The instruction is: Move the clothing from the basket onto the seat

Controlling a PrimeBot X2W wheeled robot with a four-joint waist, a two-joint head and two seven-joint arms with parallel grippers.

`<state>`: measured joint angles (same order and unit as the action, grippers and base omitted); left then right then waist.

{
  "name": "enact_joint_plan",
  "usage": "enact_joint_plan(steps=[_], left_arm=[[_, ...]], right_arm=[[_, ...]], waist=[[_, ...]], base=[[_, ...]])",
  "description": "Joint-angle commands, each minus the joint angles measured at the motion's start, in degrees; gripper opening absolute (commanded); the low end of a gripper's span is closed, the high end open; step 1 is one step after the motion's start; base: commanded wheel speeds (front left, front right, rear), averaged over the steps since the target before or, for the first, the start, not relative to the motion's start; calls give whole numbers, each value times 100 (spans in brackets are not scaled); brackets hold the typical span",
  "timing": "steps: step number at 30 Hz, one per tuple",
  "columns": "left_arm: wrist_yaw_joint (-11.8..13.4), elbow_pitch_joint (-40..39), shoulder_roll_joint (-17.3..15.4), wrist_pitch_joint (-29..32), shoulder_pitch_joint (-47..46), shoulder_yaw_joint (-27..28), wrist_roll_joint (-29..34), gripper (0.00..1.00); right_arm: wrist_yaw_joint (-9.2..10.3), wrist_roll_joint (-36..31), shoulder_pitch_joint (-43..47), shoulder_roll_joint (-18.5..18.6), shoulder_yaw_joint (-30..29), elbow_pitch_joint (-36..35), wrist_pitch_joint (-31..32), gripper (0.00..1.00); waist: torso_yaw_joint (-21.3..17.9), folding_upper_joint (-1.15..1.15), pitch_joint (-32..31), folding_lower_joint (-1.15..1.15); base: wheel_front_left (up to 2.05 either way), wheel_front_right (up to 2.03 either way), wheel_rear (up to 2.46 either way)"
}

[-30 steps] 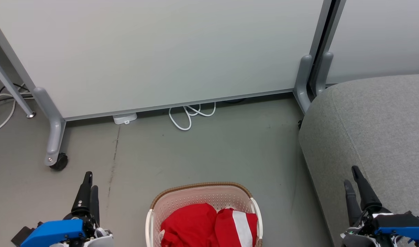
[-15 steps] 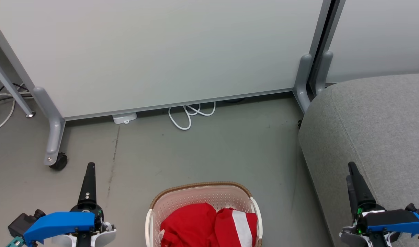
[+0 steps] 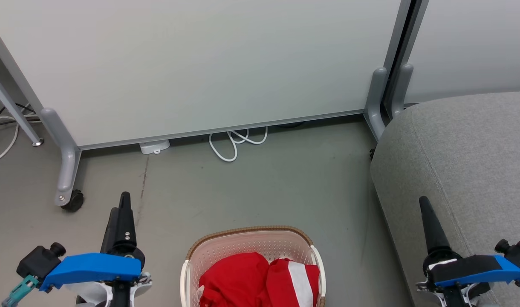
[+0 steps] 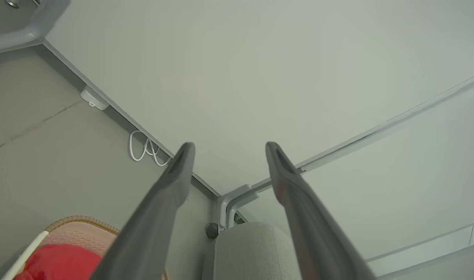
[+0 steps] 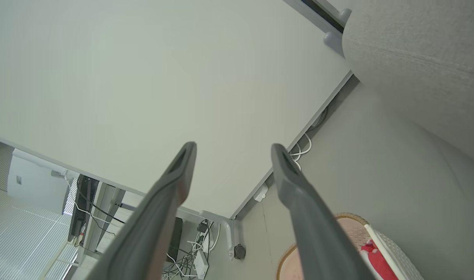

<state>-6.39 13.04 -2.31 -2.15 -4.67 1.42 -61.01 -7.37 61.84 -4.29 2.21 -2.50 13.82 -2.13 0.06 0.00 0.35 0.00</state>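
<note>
The cream basket (image 3: 247,238) with a brown rim stands on the floor at the bottom centre of the head view. In it lies the clothing: a plain red garment (image 3: 234,279) and a red one with a white stripe (image 3: 296,277). The grey seat (image 3: 469,162) fills the right side. My left gripper (image 3: 120,207) hovers left of the basket, open and empty, as the left wrist view confirms (image 4: 227,149). My right gripper (image 3: 424,204) hangs over the seat's front edge, open and empty (image 5: 231,151). The basket corner (image 4: 79,225) and seat (image 4: 252,249) also appear low in the left wrist view.
A pale partition panel (image 3: 200,64) on grey castor feet (image 3: 68,179) closes off the back. A white cable loop (image 3: 234,145) and a small white box (image 3: 154,146) lie at its base. Bare grey floor (image 3: 264,192) lies between the panel and the basket.
Both grippers have risen and rolled, so their fingers now line up edge-on in the head view. The left one has shifted right toward the basket, the right one slightly left. Basket and clothing are unmoved.
</note>
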Motion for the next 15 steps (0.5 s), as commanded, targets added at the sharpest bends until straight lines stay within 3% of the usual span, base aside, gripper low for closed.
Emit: enact_joint_plan(steps=[1,15], left_arm=[[38,-107,-49,-66,-183,-48,284,100],[226,-108,-54,-335,-217,-376,1798,100]], right_arm=[[-8,-272,-144,42,38,-104,-65,100],[-10,-1583,-149,53,271,-114,-334,100]], waist=[[5,0,-1,0],[20,0,-13,0]], base=[[0,0,0],[0,0,0]])
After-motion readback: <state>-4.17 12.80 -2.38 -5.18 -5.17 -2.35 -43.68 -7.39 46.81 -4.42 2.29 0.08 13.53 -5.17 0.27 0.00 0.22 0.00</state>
